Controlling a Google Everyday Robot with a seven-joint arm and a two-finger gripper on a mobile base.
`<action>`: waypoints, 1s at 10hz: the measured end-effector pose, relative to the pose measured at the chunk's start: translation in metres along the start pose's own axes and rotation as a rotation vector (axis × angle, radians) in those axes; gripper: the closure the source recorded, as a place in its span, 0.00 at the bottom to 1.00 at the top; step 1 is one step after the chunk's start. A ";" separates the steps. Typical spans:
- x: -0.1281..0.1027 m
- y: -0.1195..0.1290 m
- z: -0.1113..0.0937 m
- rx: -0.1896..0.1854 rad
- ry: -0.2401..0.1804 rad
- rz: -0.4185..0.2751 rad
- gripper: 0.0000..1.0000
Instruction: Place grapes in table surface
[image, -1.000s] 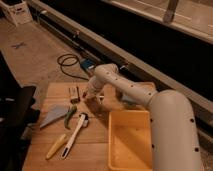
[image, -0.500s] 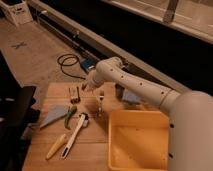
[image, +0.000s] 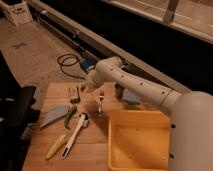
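My gripper (image: 87, 86) hangs well above the far left part of the table surface (image: 90, 150), a light-brown plank top. It hovers beside a small tan block (image: 74, 93) and left of a fork (image: 100, 103). The white arm reaches in from the lower right over the table. I cannot make out the grapes; they may be hidden in the gripper. A dark cup (image: 119, 91) stands behind the arm.
A large yellow tub (image: 140, 142) fills the table's near right. A grey-blue wedge (image: 52, 116), a green piece (image: 69, 116), a white-handled tool (image: 75, 135) and a yellow-handled tool (image: 56, 146) lie at the left. A black object (image: 15, 117) stands left of the table.
The gripper has lifted from the table near the fork. The arm swung with it.
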 end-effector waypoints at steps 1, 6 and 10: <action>-0.001 0.005 0.007 -0.021 -0.007 0.002 0.99; 0.007 0.027 0.053 -0.154 -0.047 0.057 0.53; 0.019 0.036 0.065 -0.195 -0.050 0.103 0.34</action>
